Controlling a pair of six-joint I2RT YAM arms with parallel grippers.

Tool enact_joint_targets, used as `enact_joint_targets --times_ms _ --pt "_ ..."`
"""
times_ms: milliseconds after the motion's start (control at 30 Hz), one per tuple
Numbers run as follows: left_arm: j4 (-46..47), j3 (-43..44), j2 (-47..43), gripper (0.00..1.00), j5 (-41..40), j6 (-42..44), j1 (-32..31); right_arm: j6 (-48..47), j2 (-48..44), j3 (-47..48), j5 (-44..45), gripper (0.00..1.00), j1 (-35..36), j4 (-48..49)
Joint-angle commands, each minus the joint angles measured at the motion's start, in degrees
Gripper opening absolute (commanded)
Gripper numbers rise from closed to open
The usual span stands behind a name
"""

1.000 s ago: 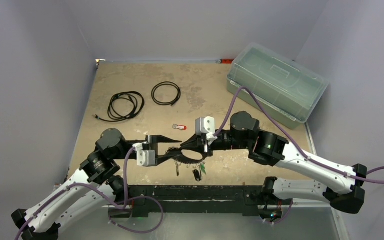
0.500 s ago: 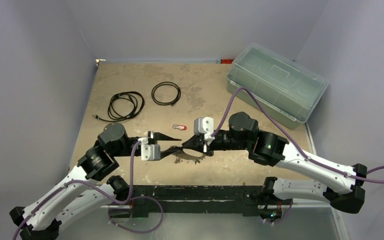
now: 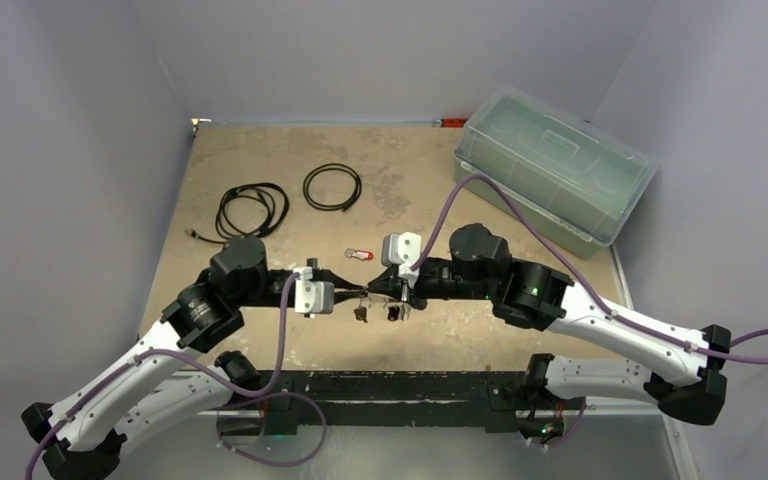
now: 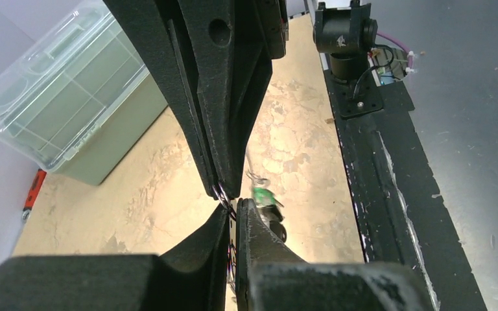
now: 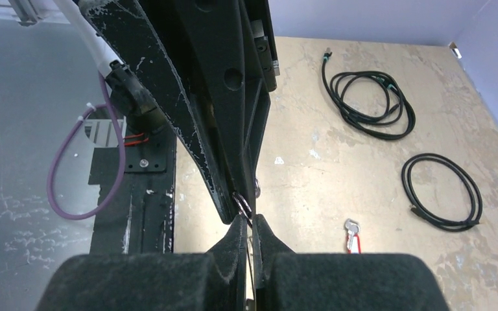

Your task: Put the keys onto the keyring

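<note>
Top external, left hand (image 3: 358, 293) now closed on keyring (image 4: 222, 192), keys (image 4: 264, 195) dangling

Keyring (image 4: 223, 193) mostly hidden between pinched fingers (image 4: 198, 249) — dangling keys (image 3: 361, 313) mere specks

We reach both arms inward, wrists level. Our left gripper (image 3: 357, 295) and right gripper (image 3: 374, 293) meet tip to tip, both with jaws closed.

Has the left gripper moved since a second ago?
Yes. In the top view the left gripper has turned a little and closed on the keyring.
</note>
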Motion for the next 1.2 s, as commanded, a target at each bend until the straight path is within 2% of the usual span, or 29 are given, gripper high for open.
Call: enact_joint_targets --times_ms 0,100,233,300,600,900,1033,1167 --pt "2.8 1.1 -0.1 0.00 -0.2 0.7 0.1 -0.8 -0.5 2.8 -0.6 0.00 0.6 2.0" --pt "6.9 -1.4 -2.1 0.00 -0.5 -0.1 0.1 -0.1 -2.0 1.5 -0.1 0.03 0.6 4.2" --pt "11.6 -4.3 -5.8 0.00 -0.7 -0.7 0.1 0.3 -6.0 -1.4 0.1 0.43 0.6 7.6" --pt "13.7 -5.5 -7.5 0.00 -0.3 -1.2 0.1 1.3 -8.1 -3.1 0.0 0.49 0.6 9.0" --pt "25.0 -10.2 -11.8 0.00 2.0 -5.0 0.2 1.4 -8.7 -3.0 -5.2 0.44 0.6 9.2" --pt "27.9 -11.5 -11.8 0.00 3.3 -7.0 0.2 0.8 -4.1 -1.0 -4.7 0.55 0.6 8.2" --pt "28.2 -11.6 -12.0 0.00 3.4 -7.3 0.2 0.8 -3.7 -1.0 -4.7 0.51 0.6 8.8" --pt "28.2 -11.7 -11.9 0.00 3.4 -7.3 0.2 0.7 -3.3 -0.8 -5.3 0.42 0.6 9.3"
